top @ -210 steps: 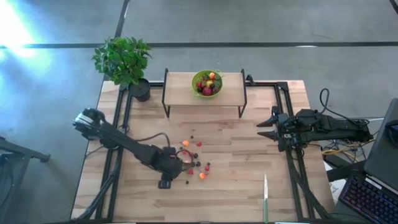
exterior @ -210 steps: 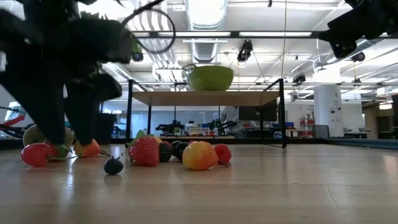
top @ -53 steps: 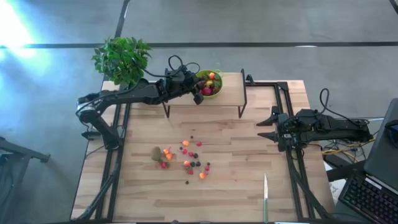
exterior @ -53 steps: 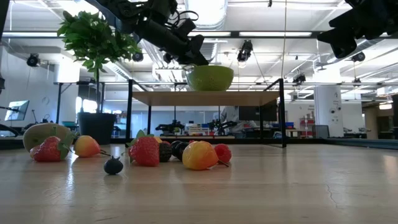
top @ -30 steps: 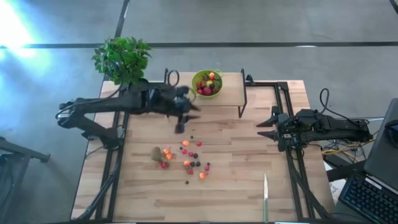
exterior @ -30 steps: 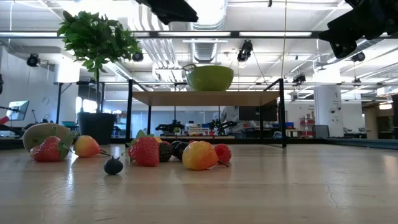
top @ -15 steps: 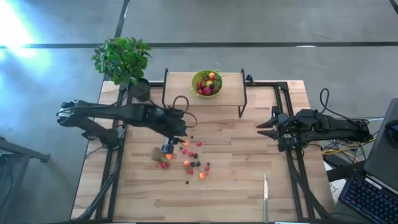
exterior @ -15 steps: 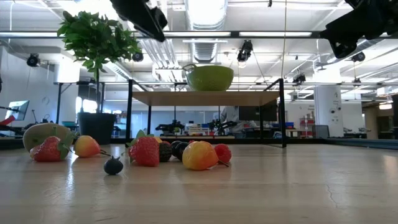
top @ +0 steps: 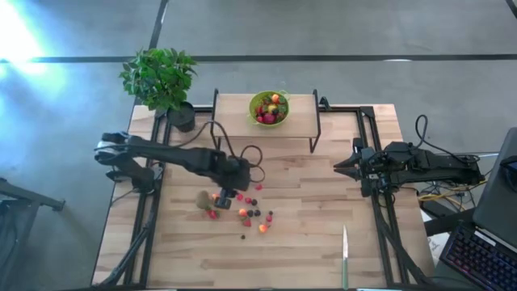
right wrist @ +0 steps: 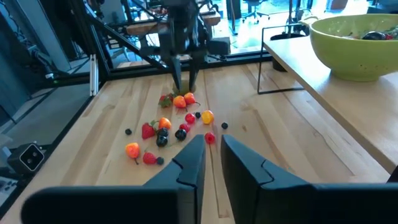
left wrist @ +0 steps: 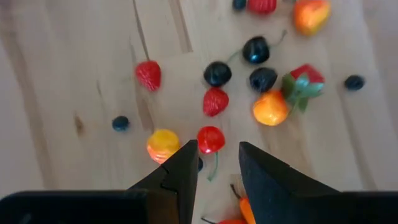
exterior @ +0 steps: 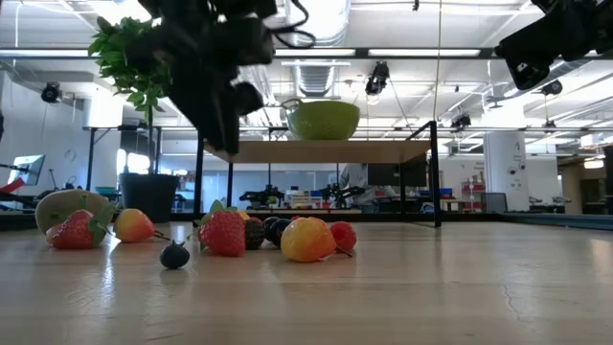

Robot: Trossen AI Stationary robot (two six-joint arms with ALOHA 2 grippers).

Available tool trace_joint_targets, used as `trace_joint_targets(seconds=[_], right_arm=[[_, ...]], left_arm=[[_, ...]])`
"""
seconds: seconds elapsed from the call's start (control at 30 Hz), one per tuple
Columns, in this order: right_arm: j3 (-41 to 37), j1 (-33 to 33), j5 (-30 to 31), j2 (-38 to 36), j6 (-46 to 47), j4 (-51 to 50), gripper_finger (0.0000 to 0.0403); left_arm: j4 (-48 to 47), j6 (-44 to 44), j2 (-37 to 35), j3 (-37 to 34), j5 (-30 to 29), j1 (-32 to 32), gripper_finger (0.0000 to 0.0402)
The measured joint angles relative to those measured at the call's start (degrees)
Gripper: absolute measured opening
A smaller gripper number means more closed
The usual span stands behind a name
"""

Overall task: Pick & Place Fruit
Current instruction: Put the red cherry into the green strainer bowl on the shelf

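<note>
- surface (top: 323, 242): wooden top, with a raised shelf (top: 242, 121) along the far edge and a potted plant (top: 159, 77) at the far left corner.
- lime-green bowl (top: 269, 107) sits on that shelf, some fruit already in it.
- left arm reaches in over the middle of the surface; left claw (top: 224, 198) hangs pointing down over the left end of the scattered fruit (top: 246, 212), not yet touching any.
- left claw state: narrow gap between the fingers, nothing held.
- right claw (top: 346, 164) waits at the right edge, well apart from the fruit, fingers nearly together, empty. Left arm is clearly the nearer one.
- kiwi (top: 203, 198) lies just beside the left claw, on its outer left side.
- key relation: in the left wrist view a red cherry (left wrist: 210, 139) sits just ahead of the fingertip gap, a yellow-orange fruit (left wrist: 163, 144) just beside it. Judgement: straight drop takes the cherry; it's round, so no long axis to line up.
</note>
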Motion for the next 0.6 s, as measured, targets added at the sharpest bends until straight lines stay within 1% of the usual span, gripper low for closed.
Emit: trace_joint_targets(seconds=[0.3, 0.6], right_arm=[[0.00, -0.01, 0.00, 0.00, 0.01, 0.00, 0.0034], [0.00, -0.01, 0.00, 0.00, 0.01, 0.02, 0.0051]], left_arm=[[0.33, 1.79, 6.26, 0.00, 0.00, -0.07, 0.0119], [0.87, 1.79, 9.81, 0.00, 0.00, -0.07, 0.0117]])
